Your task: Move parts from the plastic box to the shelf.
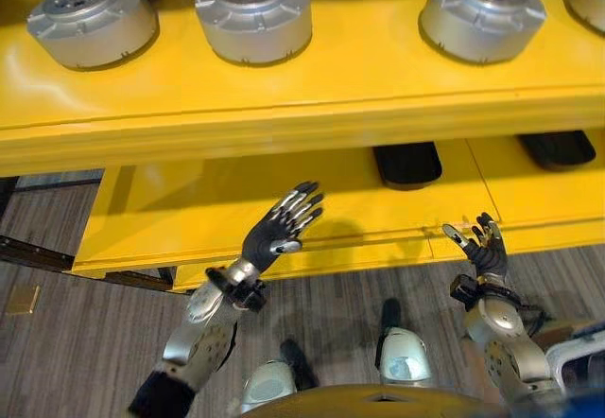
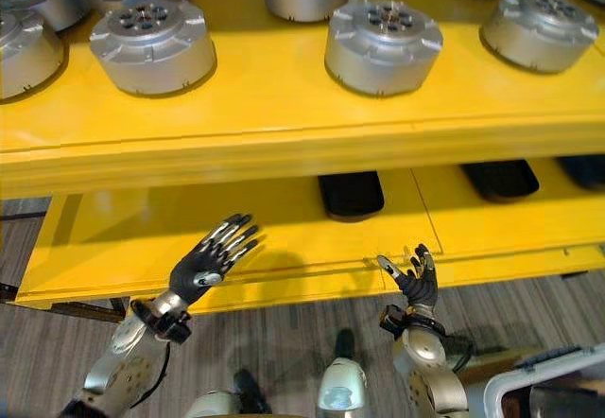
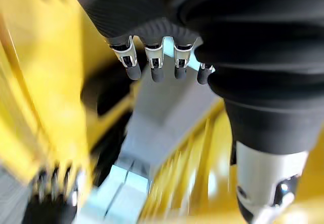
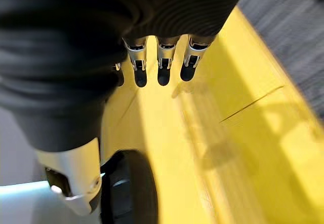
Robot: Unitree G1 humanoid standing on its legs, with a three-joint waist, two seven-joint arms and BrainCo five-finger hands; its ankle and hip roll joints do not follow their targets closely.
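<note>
Several round silver parts, such as one (image 1: pixel 253 11) and another (image 1: pixel 482 13), stand on the upper tier of the yellow shelf (image 1: pixel 359 73). My left hand (image 1: pixel 277 227) is raised in front of the lower tier (image 1: pixel 180 210), open with straight fingers (image 3: pixel 152 69) and holding nothing. My right hand (image 1: pixel 483 245) is up near the lower tier's front edge, further right. It is open too, and its fingers (image 4: pixel 162 69) point over the yellow surface, empty. A corner of the pale-rimmed plastic box (image 2: pixel 546 373) shows at the lower right, beside my right arm.
Three flat black pieces (image 1: pixel 407 164) (image 1: pixel 558 148) lie far back on the lower tier, under the upper one. One dark piece (image 4: pixel 126 188) shows near my right wrist. Grey wood-patterned floor (image 1: pixel 57 267) lies below the shelf.
</note>
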